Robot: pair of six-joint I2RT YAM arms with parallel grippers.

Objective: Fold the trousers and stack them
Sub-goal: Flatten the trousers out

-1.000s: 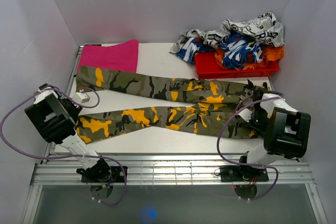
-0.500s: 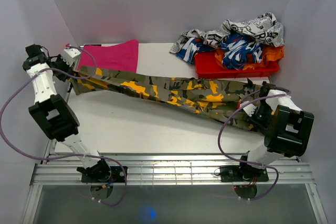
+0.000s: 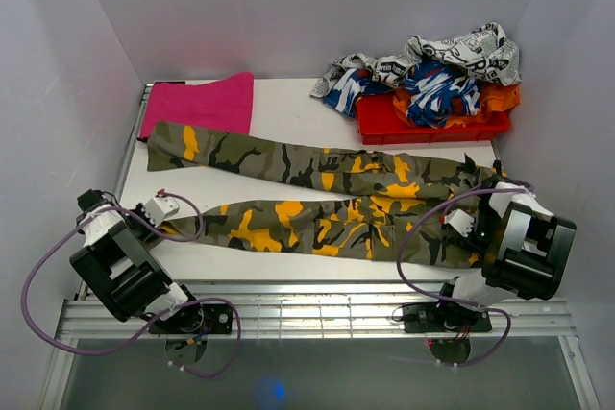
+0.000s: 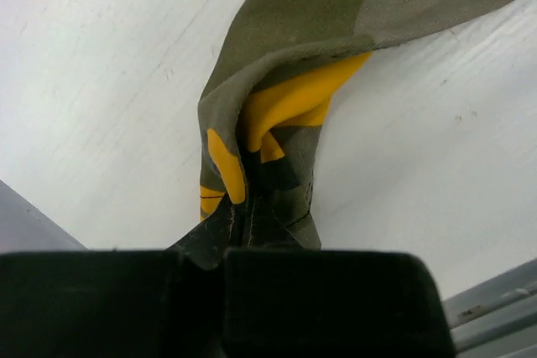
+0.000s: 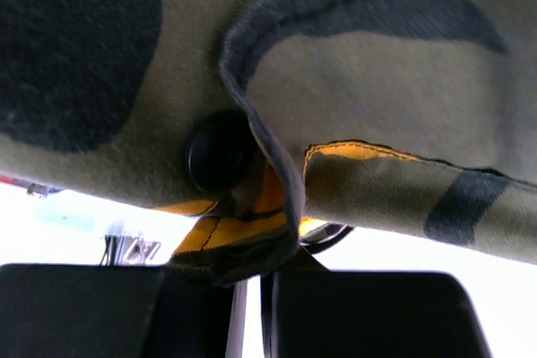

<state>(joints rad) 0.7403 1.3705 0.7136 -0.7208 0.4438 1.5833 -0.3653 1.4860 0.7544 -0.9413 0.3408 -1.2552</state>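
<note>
Finds left claw (image 3: 161,209) at the near left corner of the worktop (image 3: 226,197), clamped fully shut on the cuff of the near leg of the camouflage trousers (image 3: 317,226). Confirms this in the left wrist view, with bunched hem cloth pinched between the jaws.

Finds right claw (image 3: 460,224) at the near right, likewise shut, gripping a fold of the waistband beside a dark button (image 5: 216,155).

Records trousers lying flat across the worktop, waist to the right and legs running left, splayed in a narrow V. Places the near leg along the front edge and the far leg angled toward the back left, with bare worktop between them.

Notes the change: a second ago the left claw stood open by the near cuff. Half a second ago it held the cloth at the far left, with both legs drawn together in one band. Now shows that claw back at the near left and the legs apart again.

Judges the leg-on-leg fold not yet made. Expects the near leg to need carrying over again.

Beyond: pink cloth (image 3: 204,103) at the back left, its edge touching the far cuff. At the back right, red bin (image 3: 384,128) heaped with a newsprint-patterned garment (image 3: 461,50), a blue-and-white garment (image 3: 437,84) and an orange garment (image 3: 502,98).
</note>
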